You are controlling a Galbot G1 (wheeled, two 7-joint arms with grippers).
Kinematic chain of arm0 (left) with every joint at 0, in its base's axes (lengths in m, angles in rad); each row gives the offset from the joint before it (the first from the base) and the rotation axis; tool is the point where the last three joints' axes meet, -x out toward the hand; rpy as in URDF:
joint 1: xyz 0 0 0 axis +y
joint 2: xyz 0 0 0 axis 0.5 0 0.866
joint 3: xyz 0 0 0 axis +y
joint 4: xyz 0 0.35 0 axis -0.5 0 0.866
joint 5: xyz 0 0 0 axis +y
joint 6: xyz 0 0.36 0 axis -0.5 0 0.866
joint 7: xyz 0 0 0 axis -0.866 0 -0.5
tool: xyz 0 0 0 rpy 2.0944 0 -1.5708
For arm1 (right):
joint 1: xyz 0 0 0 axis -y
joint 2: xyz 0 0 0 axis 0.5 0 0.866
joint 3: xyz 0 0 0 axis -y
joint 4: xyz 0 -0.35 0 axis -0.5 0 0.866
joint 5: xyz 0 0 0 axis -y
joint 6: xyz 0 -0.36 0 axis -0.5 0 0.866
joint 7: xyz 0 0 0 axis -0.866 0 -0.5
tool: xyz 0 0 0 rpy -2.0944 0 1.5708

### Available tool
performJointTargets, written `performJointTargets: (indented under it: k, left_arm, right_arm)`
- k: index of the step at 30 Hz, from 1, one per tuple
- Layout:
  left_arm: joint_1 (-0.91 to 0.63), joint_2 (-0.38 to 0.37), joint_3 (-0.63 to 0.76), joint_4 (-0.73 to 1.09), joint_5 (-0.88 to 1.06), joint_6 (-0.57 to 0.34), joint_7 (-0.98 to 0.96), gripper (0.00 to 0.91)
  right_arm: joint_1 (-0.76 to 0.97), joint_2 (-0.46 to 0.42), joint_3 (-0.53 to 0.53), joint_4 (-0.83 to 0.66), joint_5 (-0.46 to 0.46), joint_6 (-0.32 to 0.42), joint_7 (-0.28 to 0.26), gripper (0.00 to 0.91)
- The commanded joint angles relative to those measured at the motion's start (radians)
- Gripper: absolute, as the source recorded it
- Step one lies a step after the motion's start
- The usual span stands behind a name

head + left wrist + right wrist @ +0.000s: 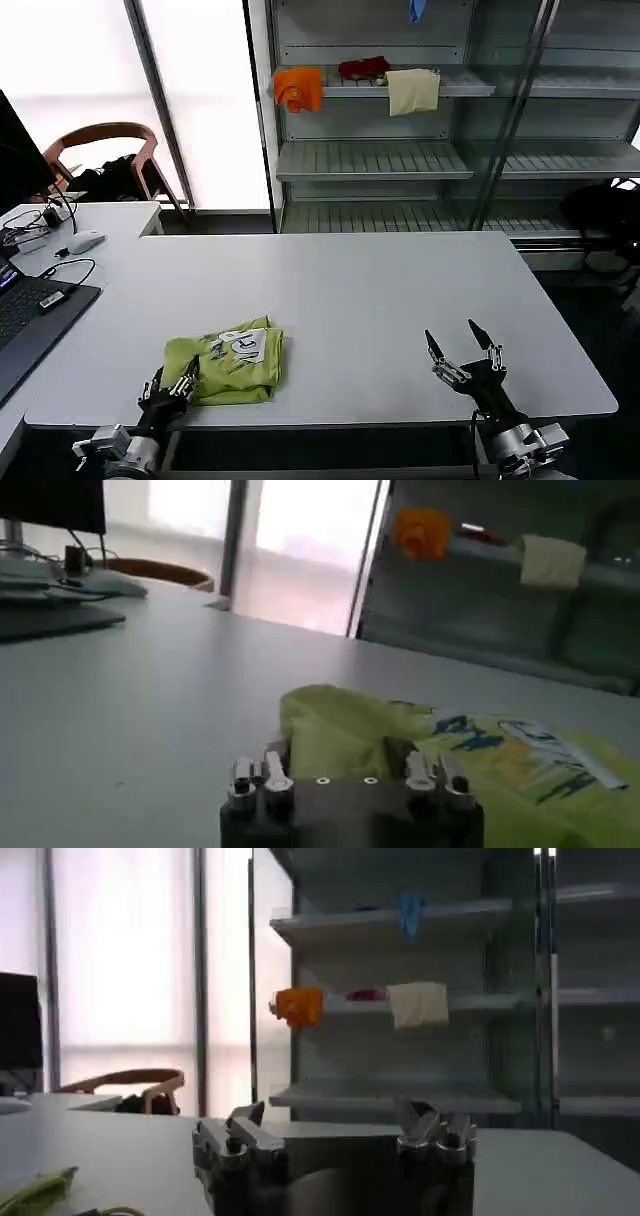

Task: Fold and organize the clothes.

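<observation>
Left gripper [168, 388] at near tabletop [350, 290] edge, fingers together, touching T-shirt [232, 361] corner; shirt lies just ahead and inward, long axis crosswise. Right gripper [462, 349] well apart, fingers spread, empty. Your left arm is nearer

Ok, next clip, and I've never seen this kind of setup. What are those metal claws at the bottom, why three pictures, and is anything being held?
It is a two-armed robot seen through three cameras at one moment. The wide picture is from its head, looking down at a white table. The other two come from cameras on each wrist, looking out past the fingers.

The claws are its end effectors. The left end effector sits at the near table edge, at the corner of a lime T-shirt folded into a small bundle with white print on top. Whether it grips the fabric I cannot tell. The right end effector stands open over bare table, holding nothing.

Cloths hang on a shelf behind; a laptop sits on the left.
</observation>
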Motion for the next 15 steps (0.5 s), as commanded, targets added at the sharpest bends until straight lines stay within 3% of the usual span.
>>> performJointTargets:
  k: [1, 9, 15]
  left_arm:
    - [-0.003, -0.002, 0.022, 0.016, 0.028, -0.073, -0.013, 0.000]
    - [-0.021, 0.072, -0.007, -0.022, 0.025, -0.073, -0.039, 0.000]
    - [-0.036, 0.235, -0.081, -0.074, -0.031, -0.036, -0.038, 0.000]
  right_arm:
    - [0.001, 0.002, -0.002, 0.001, 0.000, 0.001, 0.000, 0.907]
    - [0.004, 0.000, -0.006, 0.006, -0.002, -0.001, 0.001, 0.907]
    - [0.004, -0.003, -0.001, 0.010, -0.001, -0.002, 0.001, 0.907]
